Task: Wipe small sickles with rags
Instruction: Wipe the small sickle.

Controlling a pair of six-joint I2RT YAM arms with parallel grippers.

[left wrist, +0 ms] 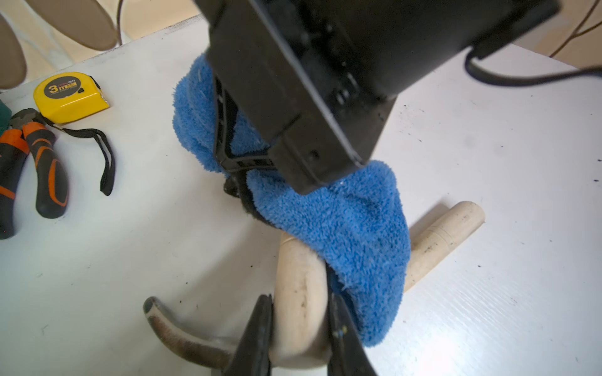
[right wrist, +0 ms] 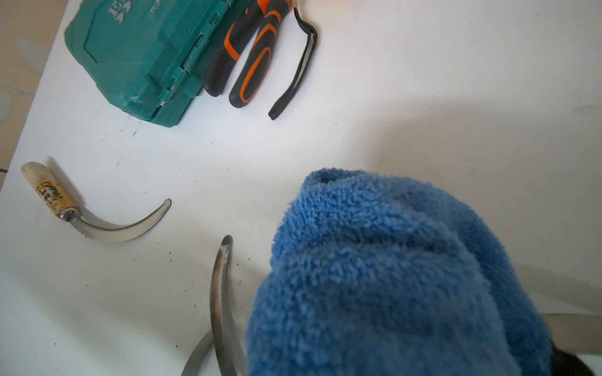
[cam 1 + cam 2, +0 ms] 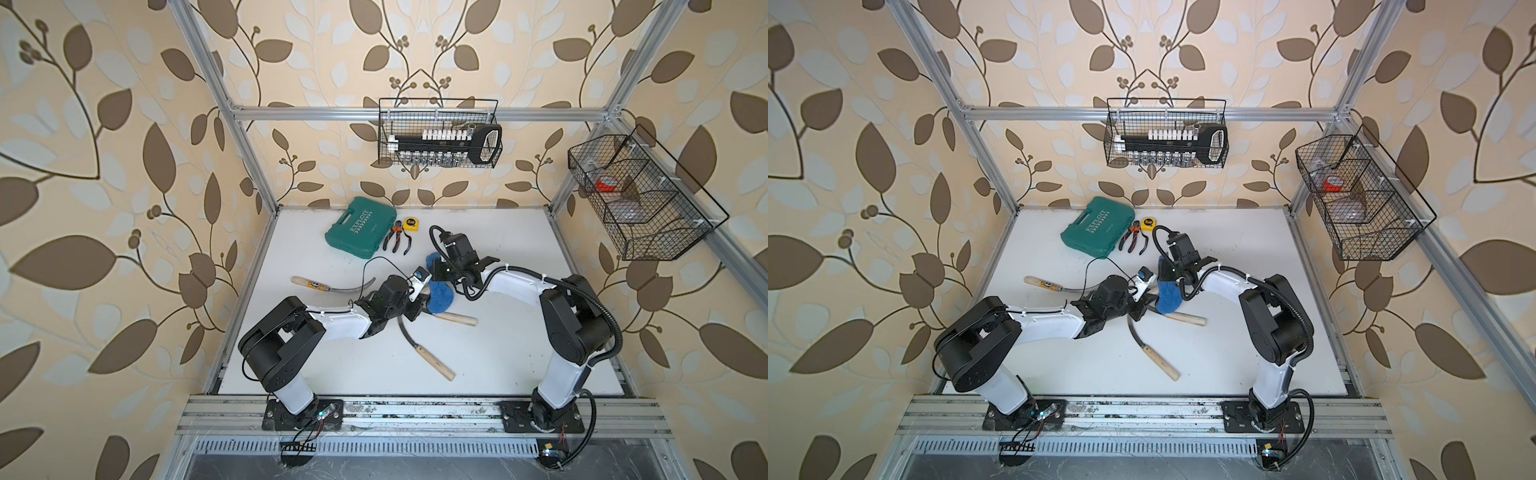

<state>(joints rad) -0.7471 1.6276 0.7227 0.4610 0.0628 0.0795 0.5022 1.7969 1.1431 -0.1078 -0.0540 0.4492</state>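
The left gripper [image 1: 299,298] is clamped shut on the pale wooden handle of the held sickle [image 1: 298,267], which is pinched between both fingers [image 1: 257,338]. The right gripper [image 1: 239,182] is closed on the blue rag [image 1: 351,228]. The cloth is bunched around its fingers and draped down onto the held handle, touching it just ahead of the left gripper's fingertips. In the right wrist view those fingers are hidden entirely by the rag. A dark curved blade [image 1: 176,335] is seen just beside the left gripper, but which handle it belongs to cannot be told. The handle of a second sickle [image 1: 446,231] is laid on the white table [image 1: 163,244] just in front of the hanging cloth. A third sickle [image 3: 434,363] is found near the left gripper, toward the arm bases. A fourth sickle [image 3: 316,284] is placed well apart on the left gripper's outer side. Beyond the right gripper, a teal tool case [image 3: 359,226], pliers [image 3: 397,239] and a yellow tape measure [image 3: 410,224] are set close together.
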